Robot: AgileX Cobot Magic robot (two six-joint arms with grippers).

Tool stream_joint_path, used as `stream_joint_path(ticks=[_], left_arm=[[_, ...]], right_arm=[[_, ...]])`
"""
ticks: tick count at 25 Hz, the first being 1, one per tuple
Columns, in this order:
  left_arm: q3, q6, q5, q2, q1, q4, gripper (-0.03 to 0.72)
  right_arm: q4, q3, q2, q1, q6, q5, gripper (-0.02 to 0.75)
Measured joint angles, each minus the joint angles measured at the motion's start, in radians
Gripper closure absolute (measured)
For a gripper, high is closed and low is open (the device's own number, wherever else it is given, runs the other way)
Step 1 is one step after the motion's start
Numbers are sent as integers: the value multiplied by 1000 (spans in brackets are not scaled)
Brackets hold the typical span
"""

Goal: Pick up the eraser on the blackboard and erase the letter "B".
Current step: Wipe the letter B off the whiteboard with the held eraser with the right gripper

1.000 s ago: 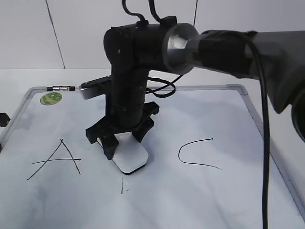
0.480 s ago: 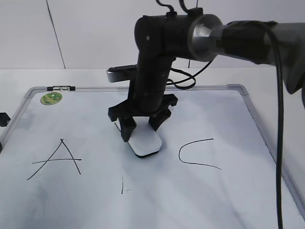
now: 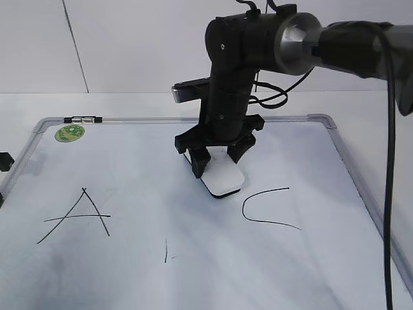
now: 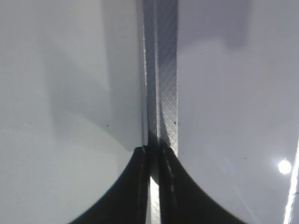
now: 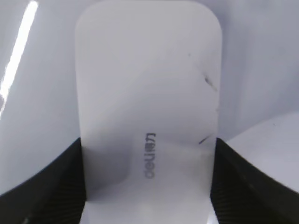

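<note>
The blackboard (image 3: 129, 271) is a white board in a silver frame, lying flat. My right gripper (image 3: 218, 165) is shut on the white eraser (image 3: 223, 179), pressing it flat on the board a little left of and behind the "C". In the right wrist view the eraser (image 5: 147, 107) fills the gap between the black fingers of that gripper (image 5: 147, 186). Of the letter "B" I see just a short black vertical stroke (image 3: 166, 250) between the "A" and the "C". My left gripper (image 4: 153, 158) is shut and empty over the board's frame (image 4: 164, 70).
The "A" (image 3: 77, 213) is drawn at the left and the "C" (image 3: 268, 208) at the right of the board. A round green sticker (image 3: 69, 133) sits in the far left corner. A black part (image 3: 5, 161) pokes in at the left edge.
The right gripper has slid the eraser to the right and toward the back of the board, away from the short stroke. The left gripper has not moved.
</note>
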Motion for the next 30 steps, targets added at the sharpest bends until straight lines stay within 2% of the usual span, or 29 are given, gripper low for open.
stream_joint_path(ticks=[8,18,24,30], left_arm=[[0,0,0,0,0,-2,674],[0,0,0,0,0,-4,675],[0,0,0,0,0,-3,675],[0,0,0,0,0,-3,675]], right_arm=[[-29,15,-67,24,1,32,215],[-29,42,-211,145,1,34,215],[-5,208,-328,203,1,30,215],[37,458,-463,271,-32,-108,215]])
